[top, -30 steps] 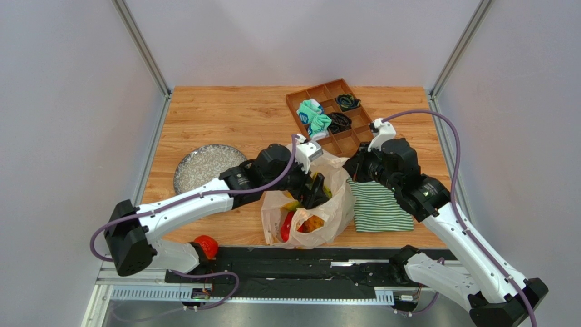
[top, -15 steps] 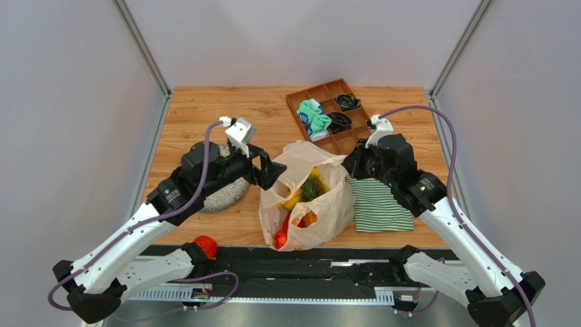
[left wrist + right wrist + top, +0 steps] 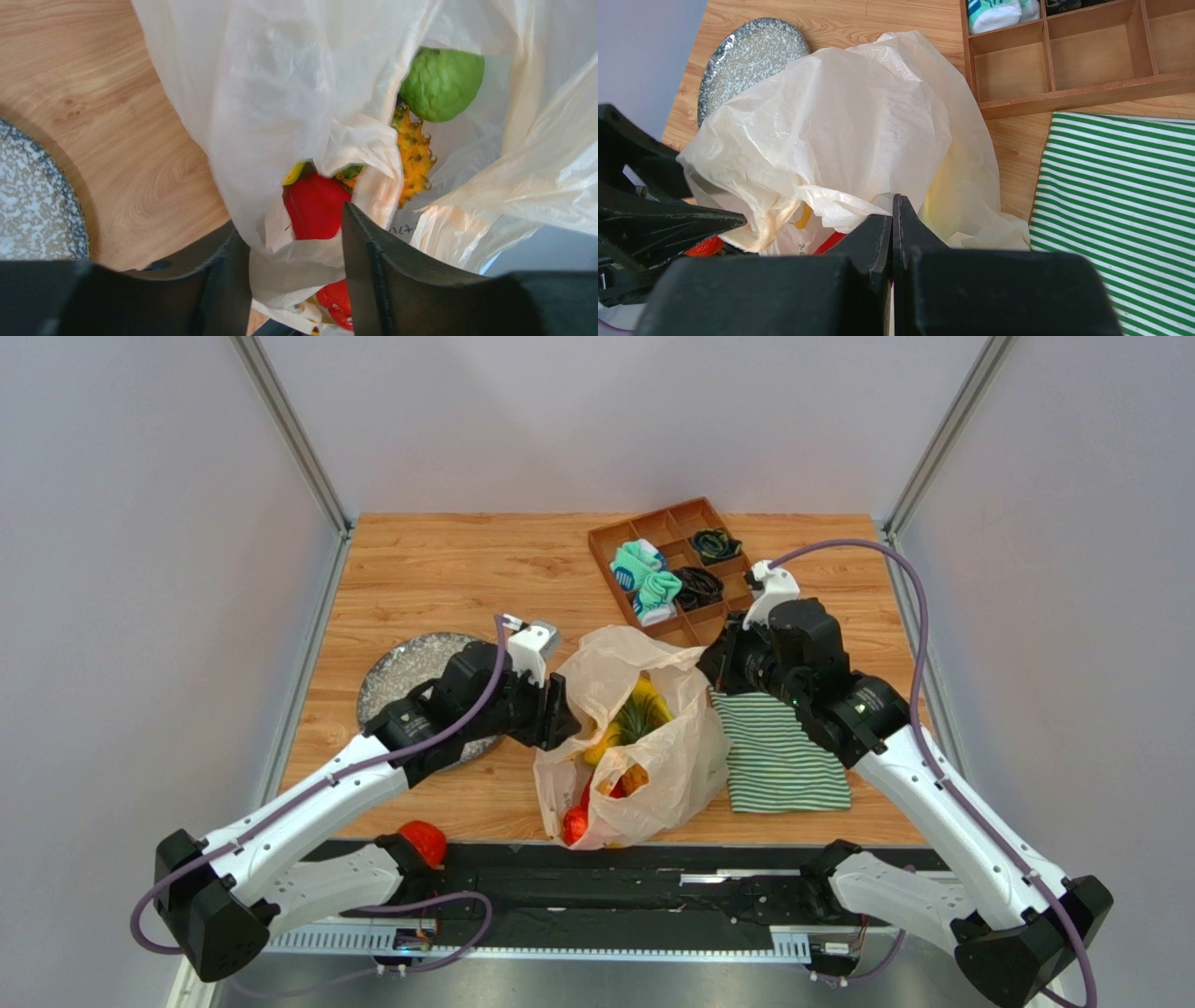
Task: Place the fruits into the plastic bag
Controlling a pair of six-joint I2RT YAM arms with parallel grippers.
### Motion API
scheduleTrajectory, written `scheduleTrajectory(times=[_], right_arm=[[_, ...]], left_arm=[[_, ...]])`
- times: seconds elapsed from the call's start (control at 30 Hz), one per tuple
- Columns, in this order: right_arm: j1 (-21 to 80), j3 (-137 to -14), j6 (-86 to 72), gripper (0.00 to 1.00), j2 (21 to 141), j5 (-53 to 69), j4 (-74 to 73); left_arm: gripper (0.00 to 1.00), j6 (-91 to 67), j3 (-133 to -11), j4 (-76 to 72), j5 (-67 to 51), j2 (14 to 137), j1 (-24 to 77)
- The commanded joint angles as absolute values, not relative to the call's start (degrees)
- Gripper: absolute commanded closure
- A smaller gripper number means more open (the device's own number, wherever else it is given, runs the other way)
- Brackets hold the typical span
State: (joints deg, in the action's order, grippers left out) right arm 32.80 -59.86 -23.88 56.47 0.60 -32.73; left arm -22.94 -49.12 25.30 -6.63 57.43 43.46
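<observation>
One plastic bag (image 3: 690, 756), lengthwise near-to-far, fruits (image 3: 626, 781) inside.

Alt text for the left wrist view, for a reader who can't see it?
The left gripper stands open against the plastic bag, a fold of bag film between its two black fingers. Inside the bag are a green fruit, a spiky orange fruit and red fruits; the wooden table and a speckled plate show at left.

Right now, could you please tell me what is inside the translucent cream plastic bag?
Inside the translucent cream plastic bag I can see a bumpy green fruit, a spiky orange fruit and red fruits. Its folded film hides anything beneath them.
</observation>
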Motion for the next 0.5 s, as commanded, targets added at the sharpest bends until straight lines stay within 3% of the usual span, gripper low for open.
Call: scheduleTrajectory(times=[0.0,0.1,0.3,0.37,0.4,0.47], right_arm=[[32.8,-64.9,-21.2,1.00,60.3,1.2,-29.8],[32.7,-68.9,-19.6,1.00,64.8,1.8,-29.8],[32.8,-79.0,-16.5,0.92,75.9,3.1,-29.8],[32.8,-84.3,-15.7,0.78,79.2,3.9,-32.8],[32.8,-85.9,-15.6,0.57,79.6,4.5,-33.9],[33.0,-88.1,-15.5,0.40,78.4,5.9,-36.5]], left_arm=[[0.75,-25.7,-48.4,20.9,-11.9,57.6,43.2],[1.00,-27.2,-48.5,21.0,-11.1,57.3,42.7],[1.00,-31.5,-48.5,18.6,-13.4,53.9,40.7],[1.00,-32.9,-48.3,18.1,-13.2,53.2,39.9],[1.00,-34.2,-48.4,18.0,-13.5,53.2,38.6],[1.00,-35.7,-48.4,17.8,-14.0,53.6,37.1]])
